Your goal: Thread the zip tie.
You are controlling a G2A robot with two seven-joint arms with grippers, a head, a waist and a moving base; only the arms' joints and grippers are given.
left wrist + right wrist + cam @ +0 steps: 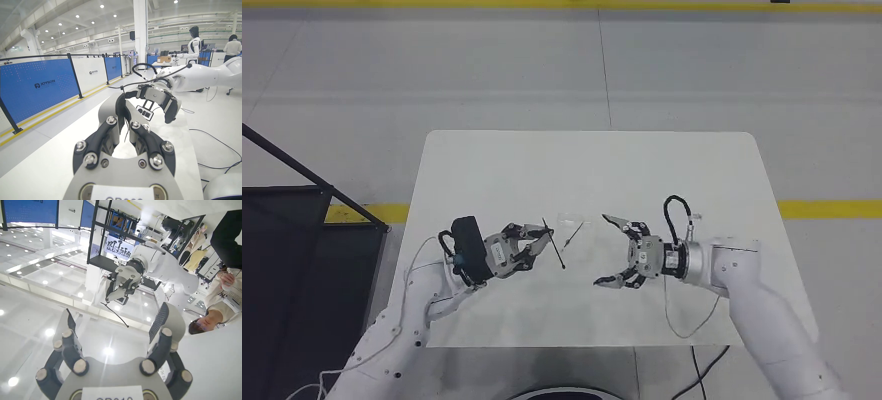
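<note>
A thin black zip tie (pixel 554 246) sticks out of my left gripper (pixel 543 238), which is shut on it well above the table's middle. In the left wrist view the tie (pixel 123 94) rises from between the shut fingers (pixel 121 106) to its small head, and its tail hangs down behind them. My right gripper (pixel 608 251) stands open a short way to the right, facing the tie with nothing between its fingers. The right wrist view looks past its own spread fingers (pixel 160 317) at the tie (pixel 116 314) slanting out of the left gripper (pixel 108 299).
The white table (pixel 662 170) carries a small clear, pale item (pixel 570 222) just behind the two grippers. A thin cable (pixel 687 318) loops by the right arm near the front edge. A black frame (pixel 292 260) stands off the table's left side.
</note>
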